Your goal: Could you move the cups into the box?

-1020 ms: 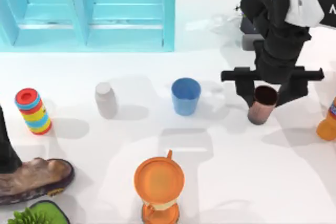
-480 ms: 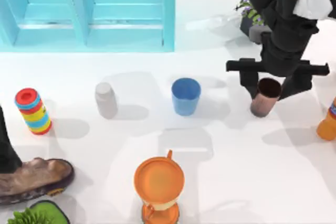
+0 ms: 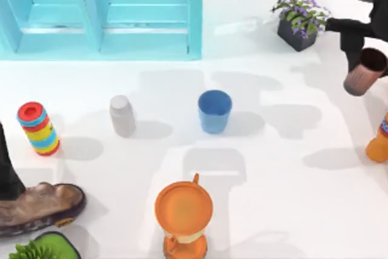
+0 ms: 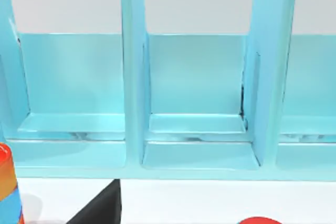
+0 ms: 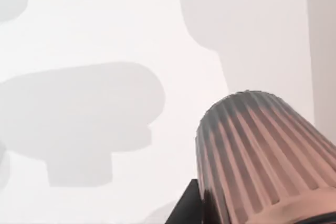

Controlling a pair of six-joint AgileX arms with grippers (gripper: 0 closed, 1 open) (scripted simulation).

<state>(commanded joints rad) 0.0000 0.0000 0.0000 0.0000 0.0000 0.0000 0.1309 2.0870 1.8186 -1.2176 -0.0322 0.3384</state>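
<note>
Right gripper (image 3: 368, 59) clamps the pink cup (image 3: 364, 72) above the table's right edge

Two cups: one blue (image 3: 214, 110), one brownish-pink (image 3: 364, 71); one white bottle (image 3: 122, 115), one orange trophy (image 3: 183, 216), one striped stack (image 3: 38, 128), one flower pot (image 3: 300, 20), one shoe (image 3: 39, 206), one turquoise box (image 3: 100, 13)

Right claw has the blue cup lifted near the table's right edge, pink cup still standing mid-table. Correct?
Swapped. In the top view the right claw holds the pink cup, lifted near the right edge; the blue cup stands mid-table. The right wrist view shows the pink cup's ribbed side too.
</note>
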